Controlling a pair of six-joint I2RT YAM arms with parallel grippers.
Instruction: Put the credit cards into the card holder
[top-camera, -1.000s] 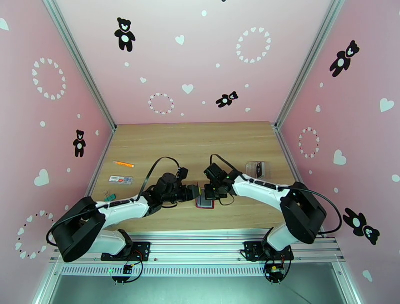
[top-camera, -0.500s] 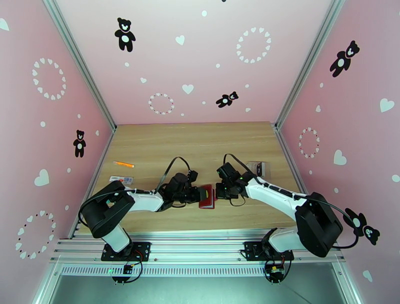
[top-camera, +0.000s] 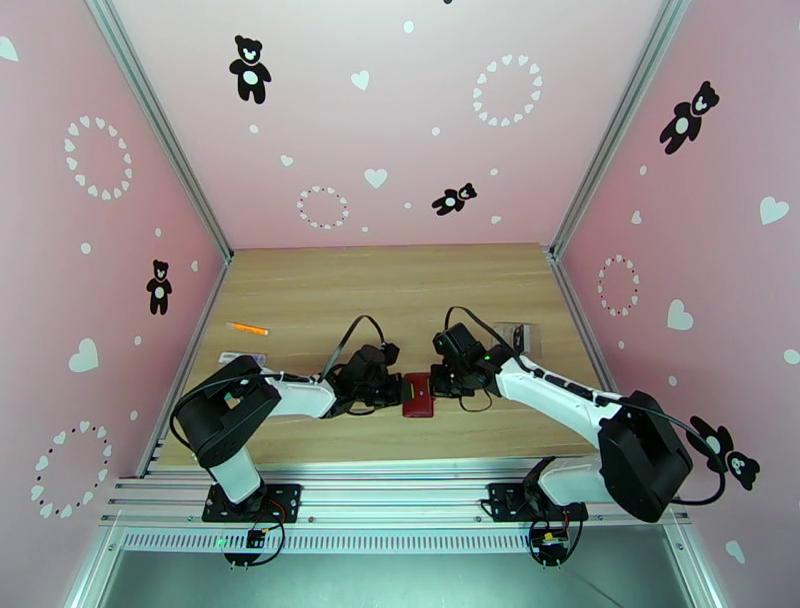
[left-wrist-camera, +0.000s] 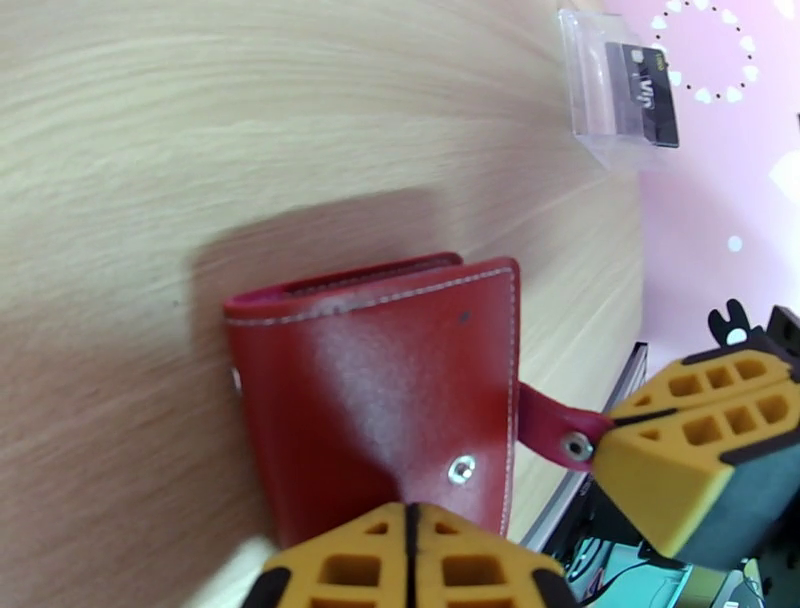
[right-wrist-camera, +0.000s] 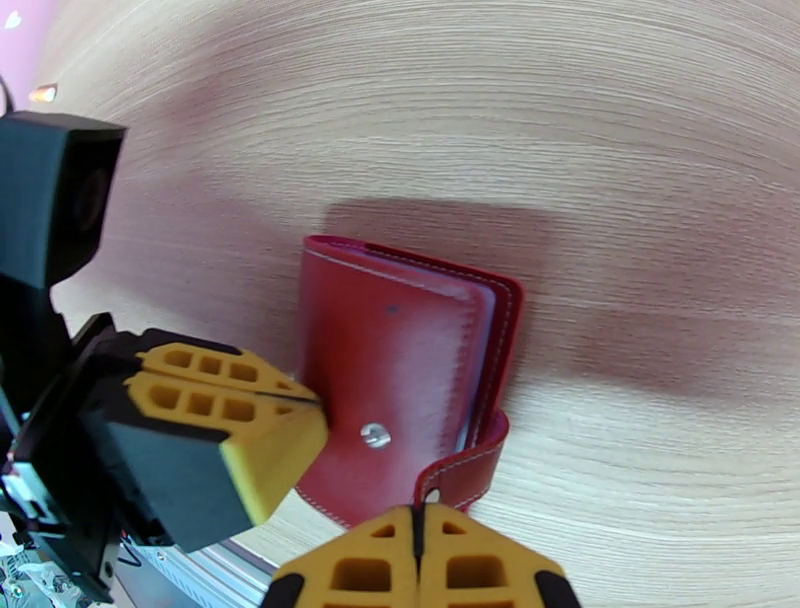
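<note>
The dark-red card holder (top-camera: 418, 395) lies folded shut on the wooden table between my two grippers. In the left wrist view its cover (left-wrist-camera: 380, 380) faces up and the snap tab (left-wrist-camera: 560, 430) sticks out unfastened. My left gripper (left-wrist-camera: 405, 512) is shut, tips at the holder's near edge with nothing between them. My right gripper (right-wrist-camera: 418, 515) is also shut and meets the tab (right-wrist-camera: 465, 478). Each wrist view shows the other gripper's yellow fingers (left-wrist-camera: 690, 440) (right-wrist-camera: 225, 415) pressed together beside the holder. No loose credit card lies on the table. One dark card (left-wrist-camera: 645, 80) stands inside the clear case.
The clear plastic case (top-camera: 515, 335) stands behind my right arm near the right wall. An orange pen (top-camera: 246, 328) and a white-and-red strip (top-camera: 243, 357) lie at the far left. The table's front edge runs in front of the holder.
The holder, showing a grey sleeve a second ago, now lies folded shut with its red cover up. My left arm has folded back at the elbow, and both grippers sit lower at the holder.
</note>
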